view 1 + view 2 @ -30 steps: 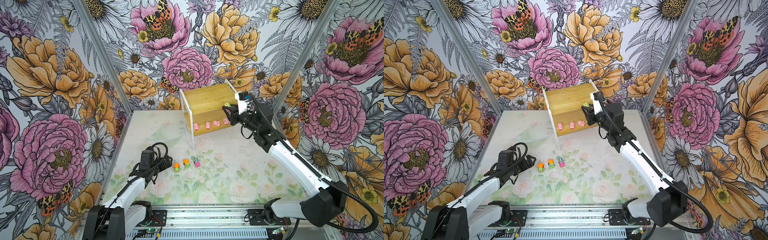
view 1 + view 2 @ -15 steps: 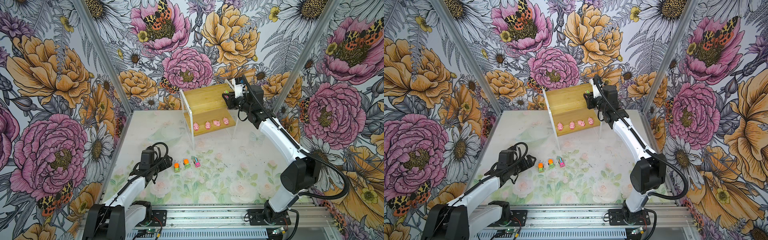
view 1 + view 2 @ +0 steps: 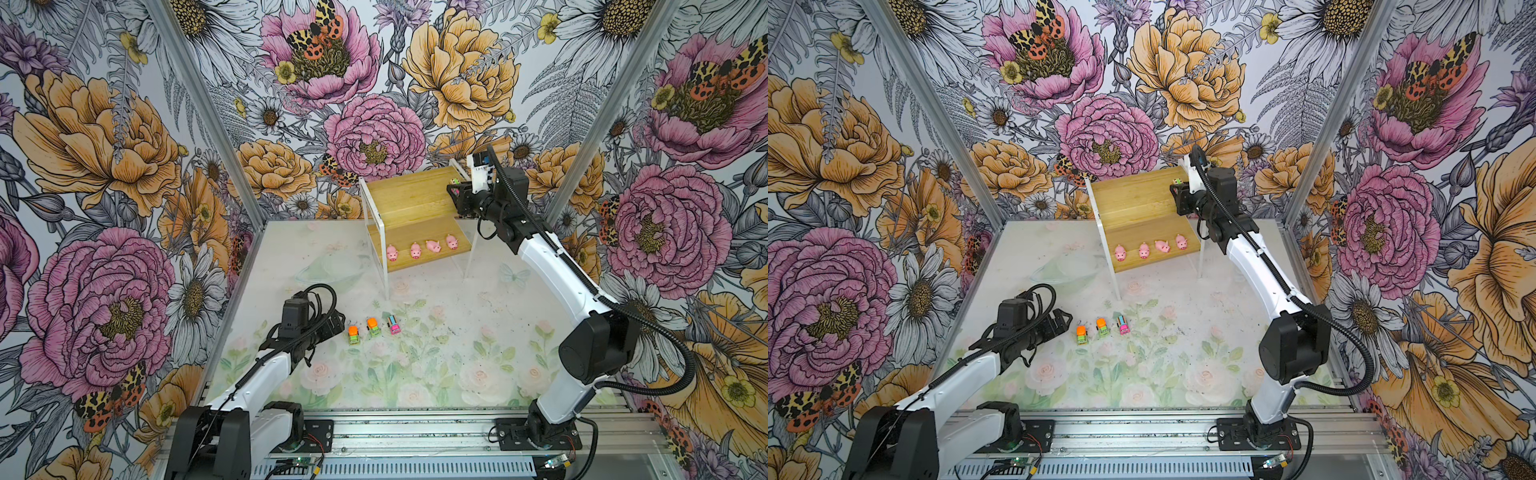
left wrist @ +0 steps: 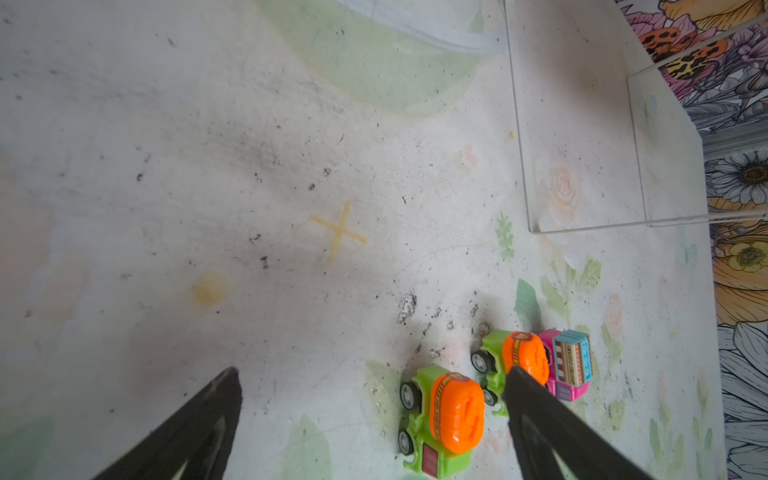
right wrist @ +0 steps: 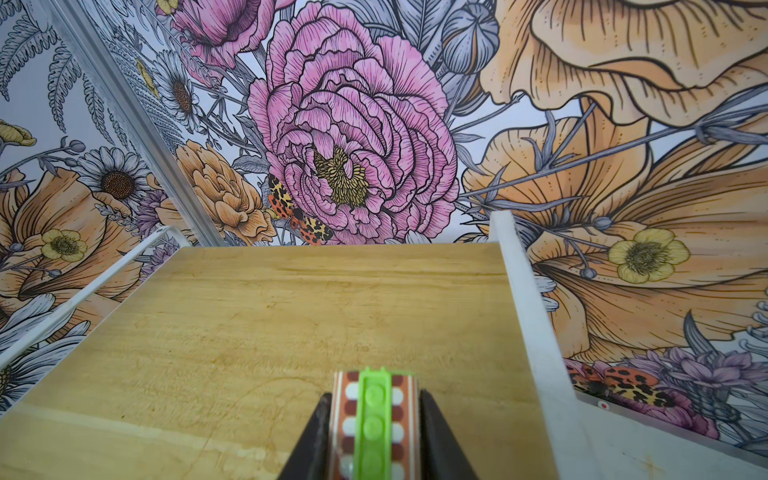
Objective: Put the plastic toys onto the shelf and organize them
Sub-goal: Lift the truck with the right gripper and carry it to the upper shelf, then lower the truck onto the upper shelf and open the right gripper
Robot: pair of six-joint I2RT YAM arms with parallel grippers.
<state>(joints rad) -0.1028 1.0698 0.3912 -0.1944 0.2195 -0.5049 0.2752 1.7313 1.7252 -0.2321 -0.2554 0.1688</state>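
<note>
R side first: the right claw is clamped on a tiny plastic truck with a ribbed bright-green top, one black finger on each flank, no gap showing. It hangs over the upper bamboo-coloured wooden board of the small two-tier stepped shelf w/ thin white frame, near the end by the white side rail. Wheels on the wood yet? Can't tell from these angles. In both top views only a green fleck of that truck shows at the claw tip. No other toy shows on that board.

One step down, the lower wooden board carries four small pink plastic pigs in a neat row, each apart from the next. That batch looks done.

Out on the pale floral tabletop, three trucks wait in a short line, well apart from the shelf: two green plastic trucks w/ orange tops and one pink plastic truck w/ blue top. The left claw sits low just beside them, fingers spread wide, holding nothing. In the left wrist view the nearest orange-top lies inside that spread, close to one finger.

Tally, as I read it: 4 of 8 shelved, no. 5 at the point of set-down but not let go, 3 to fetch. Approx halfway.
</note>
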